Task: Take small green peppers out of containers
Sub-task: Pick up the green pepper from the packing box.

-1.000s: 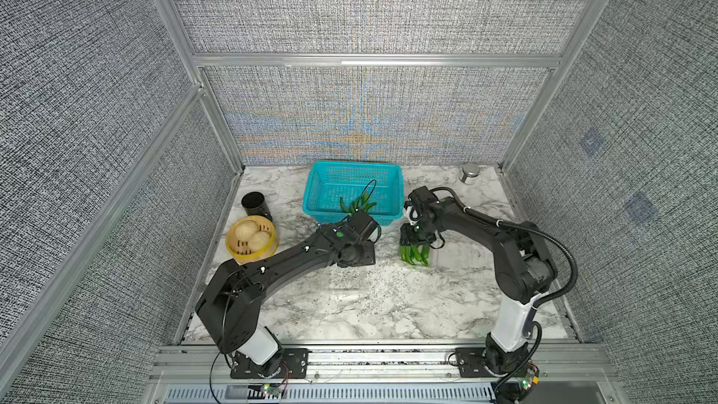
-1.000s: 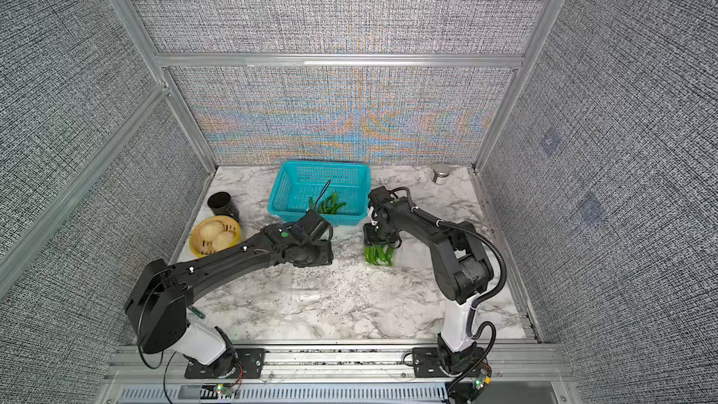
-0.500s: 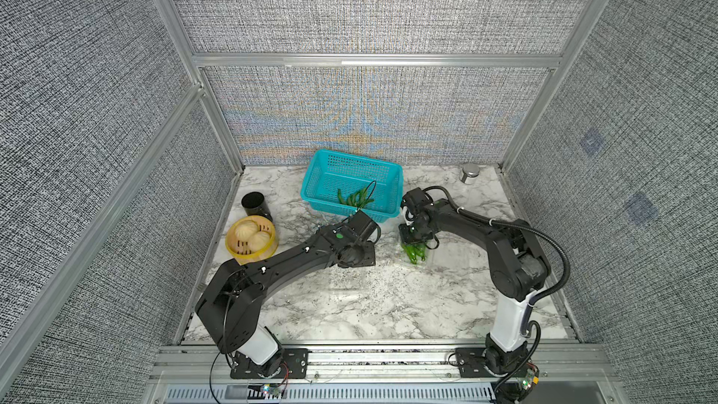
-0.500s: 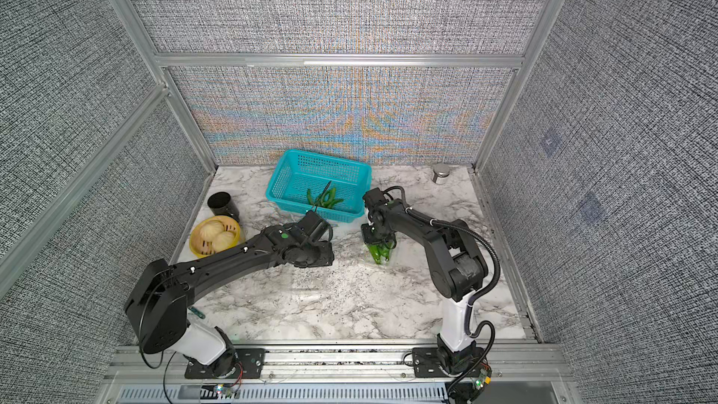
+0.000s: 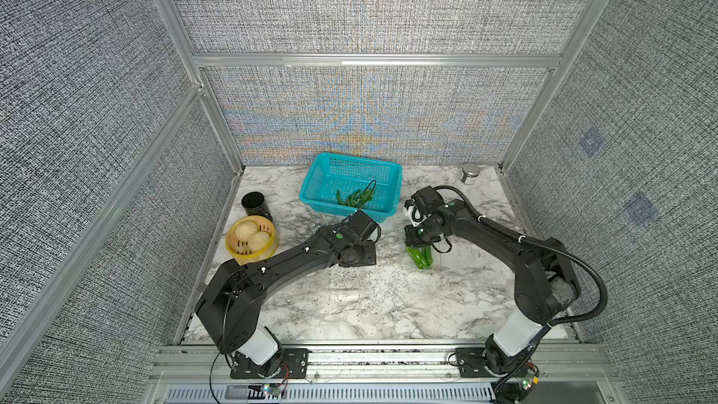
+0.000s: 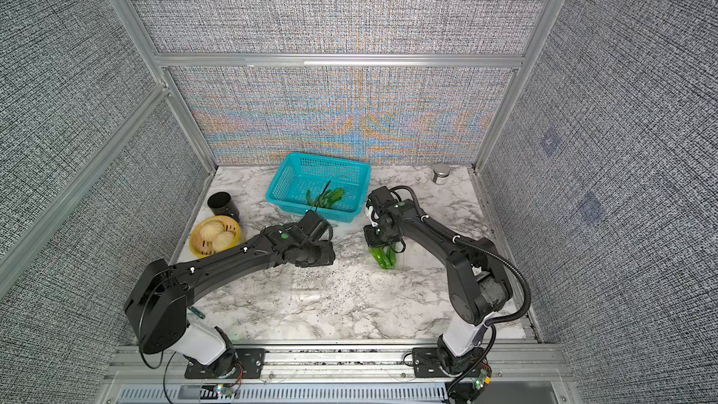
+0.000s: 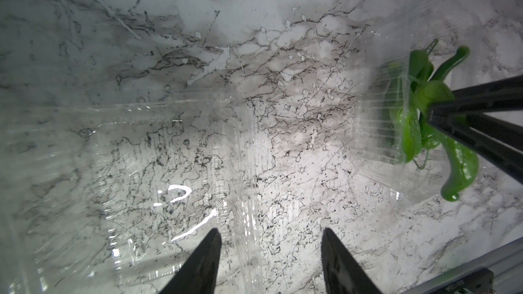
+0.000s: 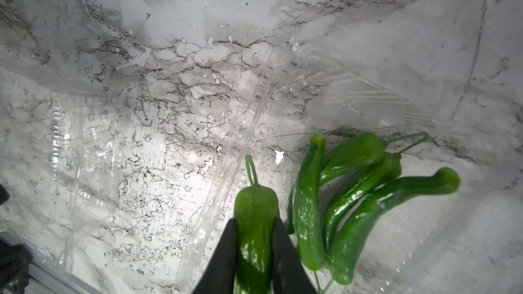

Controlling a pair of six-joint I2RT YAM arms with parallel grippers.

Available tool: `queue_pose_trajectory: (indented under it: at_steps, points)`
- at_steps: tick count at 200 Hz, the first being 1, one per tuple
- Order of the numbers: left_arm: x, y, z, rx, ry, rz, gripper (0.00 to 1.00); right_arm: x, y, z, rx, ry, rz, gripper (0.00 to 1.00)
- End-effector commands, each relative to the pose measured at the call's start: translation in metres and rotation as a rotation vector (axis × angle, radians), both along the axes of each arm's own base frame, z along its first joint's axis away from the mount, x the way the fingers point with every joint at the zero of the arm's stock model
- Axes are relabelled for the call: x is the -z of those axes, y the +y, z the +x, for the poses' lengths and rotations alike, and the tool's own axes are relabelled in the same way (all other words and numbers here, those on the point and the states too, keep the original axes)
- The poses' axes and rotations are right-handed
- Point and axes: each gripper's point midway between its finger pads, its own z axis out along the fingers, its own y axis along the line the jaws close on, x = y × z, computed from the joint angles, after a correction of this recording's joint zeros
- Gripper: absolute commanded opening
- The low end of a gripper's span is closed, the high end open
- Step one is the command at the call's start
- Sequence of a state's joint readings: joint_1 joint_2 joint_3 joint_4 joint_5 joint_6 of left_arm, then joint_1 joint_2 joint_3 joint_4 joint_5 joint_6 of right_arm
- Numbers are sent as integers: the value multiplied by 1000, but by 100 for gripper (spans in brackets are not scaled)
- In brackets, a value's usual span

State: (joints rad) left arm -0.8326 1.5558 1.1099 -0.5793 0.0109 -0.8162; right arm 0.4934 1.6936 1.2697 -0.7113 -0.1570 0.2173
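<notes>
Several peppers point(image 8: 307, 210) lie in a clear container point(image 7: 368, 142), others in the basket point(image 5: 342, 167).

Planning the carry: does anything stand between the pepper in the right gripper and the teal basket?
Nothing visible lies directly between. The right gripper grips one pepper; bare marble separates it from the teal basket, whose near wall it must clear. The left arm's wrist stands close beside that path.

Black jointed arms point(image 5: 295, 266), white base segments point(image 5: 258, 343), corrugated cable point(image 5: 603, 297), green dots point(image 5: 339, 235)

Basket point(image 5: 314, 178) holds peppers point(image 5: 351, 199); container point(image 7: 370, 137) with more, front-right.
</notes>
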Motion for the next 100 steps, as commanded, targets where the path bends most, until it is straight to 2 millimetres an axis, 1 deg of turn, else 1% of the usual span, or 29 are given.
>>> queue_pose_trajectory:
  at_steps: [1, 25, 57, 78, 100]
  points:
    - [-5, 0, 1, 6, -11, -4, 58, -7, -3, -9, -13, 12, -4, 21]
    - [-9, 2, 2, -1, -27, -9, 58, -27, -9, -11, -9, -24, -12, 22]
    - [-16, 3, 4, -3, -51, -17, 58, -67, -10, -8, -15, -93, 7, 22]
    - [-21, 3, 6, -3, -68, -22, 58, -96, -5, -2, -17, -152, 46, 22]
    - [-32, 6, 7, -12, -100, -29, 58, -125, 7, 11, -35, -228, 111, 21]
